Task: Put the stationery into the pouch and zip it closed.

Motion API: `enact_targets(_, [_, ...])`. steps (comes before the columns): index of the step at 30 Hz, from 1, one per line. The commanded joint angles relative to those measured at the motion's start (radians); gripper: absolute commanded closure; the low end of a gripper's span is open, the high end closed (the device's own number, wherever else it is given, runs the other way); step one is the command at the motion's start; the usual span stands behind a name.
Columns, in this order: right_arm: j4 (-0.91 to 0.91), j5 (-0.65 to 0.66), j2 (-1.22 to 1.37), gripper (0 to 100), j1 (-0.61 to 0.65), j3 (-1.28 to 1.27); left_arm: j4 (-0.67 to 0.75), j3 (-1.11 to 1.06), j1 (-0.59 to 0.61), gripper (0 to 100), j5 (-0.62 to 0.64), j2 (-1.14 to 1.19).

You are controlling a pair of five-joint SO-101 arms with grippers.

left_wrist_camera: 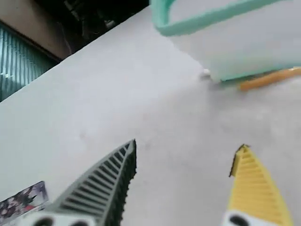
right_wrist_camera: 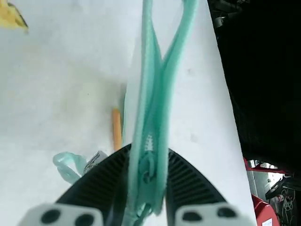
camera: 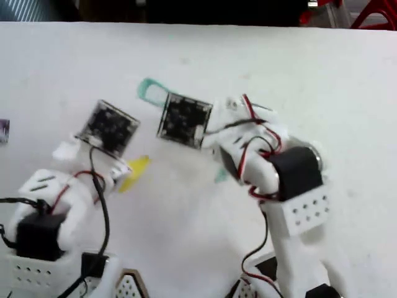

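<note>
The teal-edged pouch hangs pinched at its zipper edge between the black fingers of my right gripper, which is shut on it. In the high view a teal loop of the pouch sticks out past the right arm's camera board. An orange pencil lies on the table beside the pouch; in the left wrist view the pencil pokes out under the pouch. My left gripper stands open over bare table a little short of the pouch, its yellow finger showing from above.
The white table runs back to a dark edge. A small printed card lies at the far left. A teal strap with a tag lies near the right gripper.
</note>
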State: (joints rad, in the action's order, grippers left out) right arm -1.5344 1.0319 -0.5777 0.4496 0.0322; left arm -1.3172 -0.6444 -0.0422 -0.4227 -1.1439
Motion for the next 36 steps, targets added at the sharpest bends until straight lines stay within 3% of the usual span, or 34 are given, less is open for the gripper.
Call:
enact_targets(1, [-0.196, 0.068, -0.038, 97.9, 0.070, 0.152, 0.058, -0.080, -0.105, 66, 0.063, -0.133])
enact_targets(5, [-0.194, 0.051, -0.097, 97.9, 0.059, 0.166, 0.011, -0.114, -0.170, 66, 0.109, -0.341])
enact_targets(11, [-0.194, 0.052, -0.174, 98.0, 0.142, 0.132, 0.005, -0.236, -0.168, 66, 0.120, -0.581])
enact_targets(15, [-0.194, 0.078, -0.220, 98.0, 0.208, 0.129, -0.025, -0.316, -0.154, 66, 0.207, -0.705])
enact_targets(22, [-0.194, 0.244, -0.369, 98.0, 0.291, 0.044, -0.183, -0.057, -0.105, 66, 0.262, -0.684])
enact_targets(31, [-0.194, 0.299, -0.470, 98.0, 0.432, -0.040, -0.192, 0.021, -0.107, 66, 0.203, -0.684])
enact_targets(36, [-0.193, 0.299, -0.463, 98.0, 0.472, -0.054, -0.195, 0.025, -0.225, 66, 0.201, -0.684])
